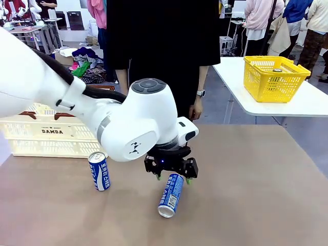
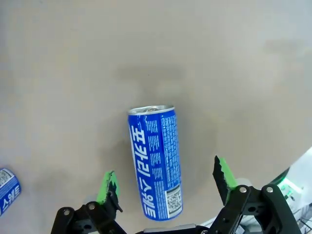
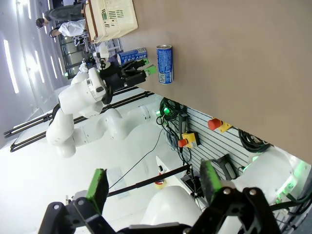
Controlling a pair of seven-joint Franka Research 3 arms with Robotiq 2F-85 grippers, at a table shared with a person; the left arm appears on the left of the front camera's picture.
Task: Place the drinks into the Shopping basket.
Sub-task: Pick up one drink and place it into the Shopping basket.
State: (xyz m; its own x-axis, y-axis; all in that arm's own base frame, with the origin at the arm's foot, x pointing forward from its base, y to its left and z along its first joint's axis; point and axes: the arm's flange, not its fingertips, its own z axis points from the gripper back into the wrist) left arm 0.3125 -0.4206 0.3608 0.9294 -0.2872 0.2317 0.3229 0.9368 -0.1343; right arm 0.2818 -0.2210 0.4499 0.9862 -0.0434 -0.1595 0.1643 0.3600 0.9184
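You see lying can (image 1: 170,195) blue, white lettering, silver top, white patch with black code. Second can (image 1: 99,171) same blue and white. Shopping basket (image 1: 51,141) cream-white, brown handles, black print. Small basket (image 1: 274,79) bright yellow. Table (image 1: 256,195) dull brown. Left gripper (image 1: 173,179), right gripper (image 3: 153,174) black, pads (image 2: 108,184) green.

We are looking into an open robot lab hall: people (image 1: 258,19) are standing around white tables (image 1: 307,105), clothes (image 1: 90,72) are lying heaped behind, and emergency-stop buttons (image 3: 218,125) are sitting on a slotted panel (image 3: 222,148).
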